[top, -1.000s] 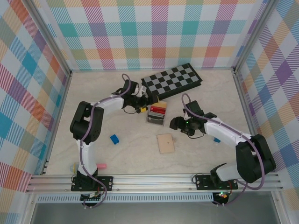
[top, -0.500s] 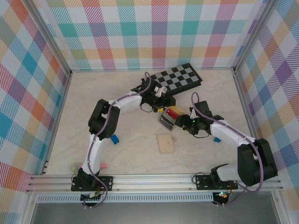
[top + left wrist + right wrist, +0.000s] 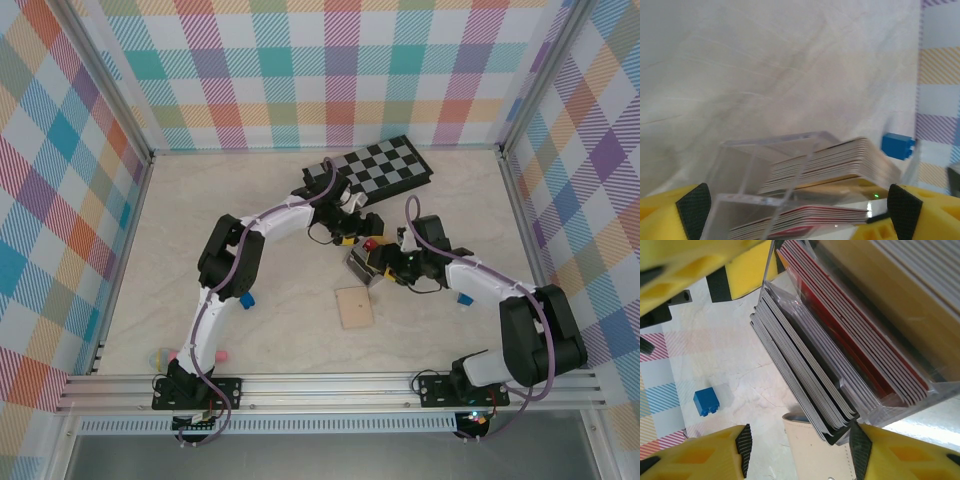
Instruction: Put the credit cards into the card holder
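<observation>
Claw, left: jaws spread wide, straddling the clear case on the bench.
Card holder: flat on the bench, just on the near side of the case.
Credit cards: stacked in the case's compartments, red beside grey.
Claw, right: jaws apart, with a corner of the grey stack between them.

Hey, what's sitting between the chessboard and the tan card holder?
From the top view: the clear tray of credit cards, with the left claw and right claw at it.
</observation>
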Robot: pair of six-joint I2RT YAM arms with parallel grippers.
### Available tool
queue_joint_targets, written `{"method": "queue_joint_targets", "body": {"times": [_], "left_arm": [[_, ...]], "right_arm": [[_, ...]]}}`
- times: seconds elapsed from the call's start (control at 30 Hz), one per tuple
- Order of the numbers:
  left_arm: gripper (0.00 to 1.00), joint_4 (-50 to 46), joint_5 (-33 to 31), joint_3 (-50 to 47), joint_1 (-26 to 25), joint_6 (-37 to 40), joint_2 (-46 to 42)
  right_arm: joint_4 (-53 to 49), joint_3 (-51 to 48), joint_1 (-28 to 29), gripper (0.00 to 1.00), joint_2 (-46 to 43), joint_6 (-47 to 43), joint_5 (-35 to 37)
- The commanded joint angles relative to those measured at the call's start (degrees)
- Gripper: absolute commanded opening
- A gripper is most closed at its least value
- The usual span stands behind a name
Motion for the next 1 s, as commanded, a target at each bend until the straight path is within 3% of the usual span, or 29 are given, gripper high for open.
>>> {"method": "queue_joint_targets", "body": {"times": [0.0, 0.17, 0.33, 0.4, 0.6, 0.73, 0.97], "left_arm": [[0.97, -3.08, -10.31, -0.73, -0.31, 1.61, -8.15], [1.0, 0.06, -19.59, -8.25, -0.22, 1.15, -16.19], [1.0, 8.26, -26.04, -22.27, -0.18, 0.02, -27.44], [1.0, 13.2, -28.15, -29.14, -0.22, -1.1, -32.43], [1.0, 25.08, -28.98, -46.64, -0.22, -7.06, -43.51], [1.0, 30.7, -27.98, -54.42, -0.2, -9.55, -47.78], [1.0, 33.55, -24.9, -60.46, -0.21, -11.19, -50.68]], "right_arm": [[-4.36, -0.96, 0.11, 0.6, -5.89, -1.7, 4.02], [-12.11, -0.91, -0.06, 0.68, -9.96, -2.47, 15.06], [-17.57, 3.01, -0.4, 0.7, -10.74, -4.85, 23.33], [-19.45, 5.88, -1.06, 0.75, -10.56, -7.34, 26.53], [-18.65, 13.15, -6.62, 0.88, -1.56, -11.94, 17.82], [-16.57, 15.6, -6.92, 0.94, 4.8, -11.35, 14.47], [-12.15, 16.76, -6.97, 0.95, 11.81, -11.42, 4.02]]}}
